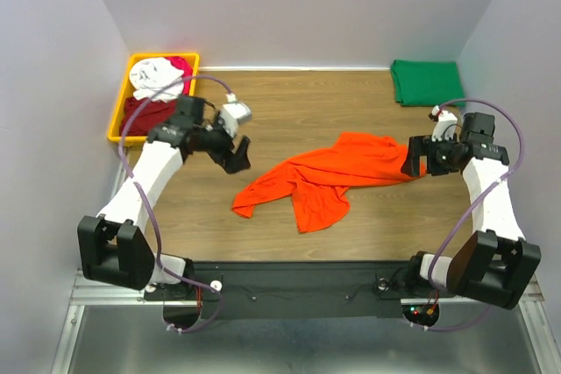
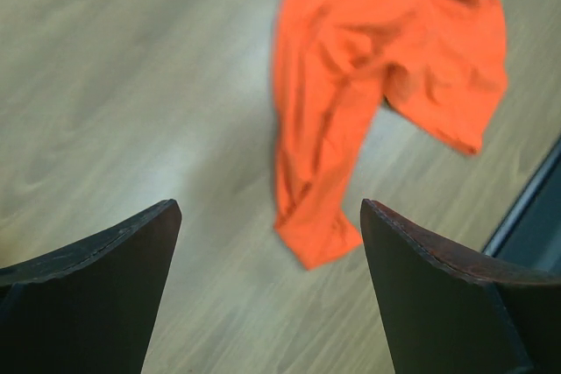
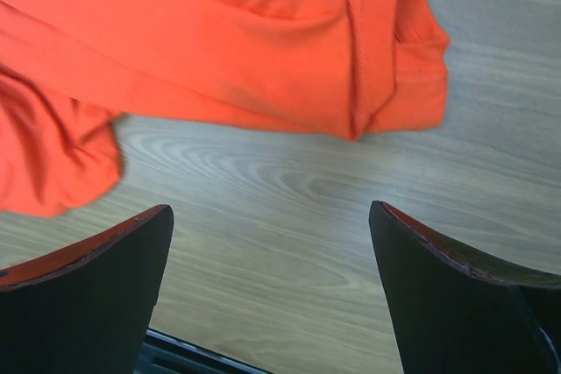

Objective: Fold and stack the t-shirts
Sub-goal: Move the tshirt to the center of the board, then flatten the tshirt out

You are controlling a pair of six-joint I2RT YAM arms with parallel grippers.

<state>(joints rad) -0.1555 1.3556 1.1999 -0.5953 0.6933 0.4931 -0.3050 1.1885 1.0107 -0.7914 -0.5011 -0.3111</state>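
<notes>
A bright orange t-shirt (image 1: 329, 174) lies crumpled in the middle of the wooden table; it also shows in the left wrist view (image 2: 368, 67) and the right wrist view (image 3: 219, 32). My left gripper (image 1: 237, 153) is open and empty, above the table just left of the shirt's left end. My right gripper (image 1: 414, 159) is open and empty at the shirt's right end. A folded dark green t-shirt (image 1: 426, 81) lies at the back right. White (image 1: 156, 76), magenta (image 1: 181, 65) and dark red (image 1: 147, 113) t-shirts sit in the yellow bin.
The yellow plastic bin (image 1: 117, 120) stands at the back left by the wall. Grey walls close in the table on the left, back and right. A black rail (image 1: 298, 273) runs along the near edge between the arm bases.
</notes>
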